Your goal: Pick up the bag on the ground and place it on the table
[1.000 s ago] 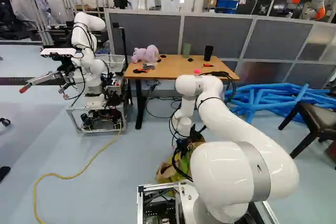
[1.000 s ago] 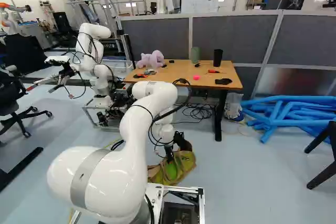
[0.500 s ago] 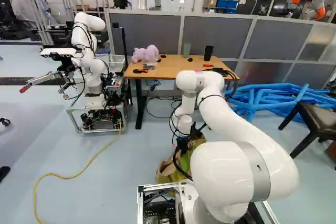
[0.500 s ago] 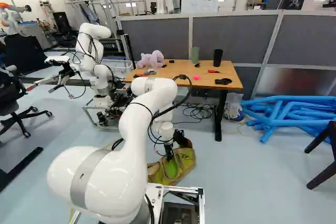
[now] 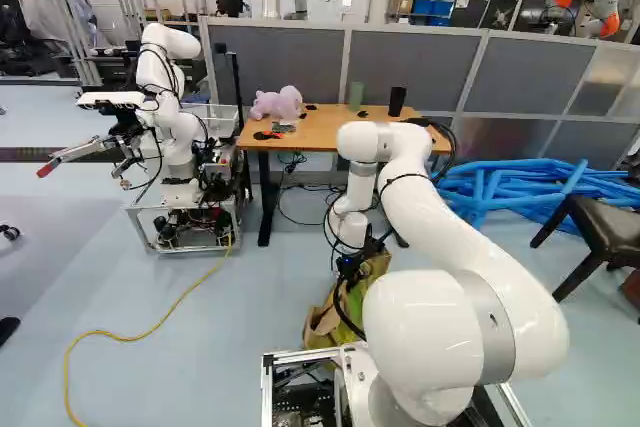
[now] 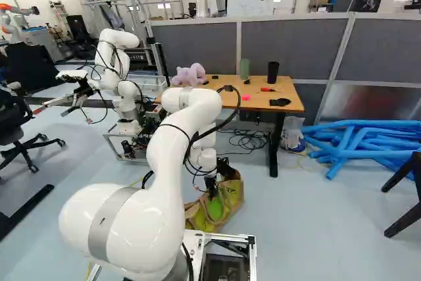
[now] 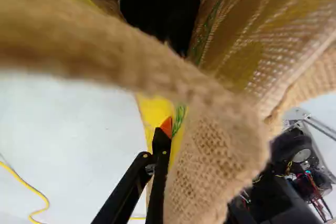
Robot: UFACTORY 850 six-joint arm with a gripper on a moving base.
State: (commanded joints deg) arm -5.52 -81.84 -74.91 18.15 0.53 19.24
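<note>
The tan, yellow and green bag (image 6: 222, 206) stands just ahead of my base in the right base view. Over its upper part hangs my gripper (image 6: 211, 187), pointing down, its fingertips hidden there. In the wrist view the woven bag (image 7: 210, 145) fills much of the space ahead of the gripper (image 7: 169, 129), with its dark opening beyond. One orange-tipped finger shows against the bag; a fold of fabric hides the other. The gripper is shut on the bag. Whether the bag's underside touches the floor cannot be told. The table (image 6: 293, 101) stands beyond.
On the table are a pink plush toy (image 6: 189, 74), a black cup (image 6: 273, 72), a green cup (image 6: 245, 68) and small items. Another robot (image 5: 170, 127) stands left of it. Blue tubes (image 6: 358, 143) lie to the right, near a dark chair (image 5: 600, 232). A yellow cable (image 5: 130, 335) crosses the floor.
My arm's far part has risen a little, and the gripper has shifted slightly with it. The bag has moved slightly along with the gripper, its top higher in the left base view. The base has stayed put.
</note>
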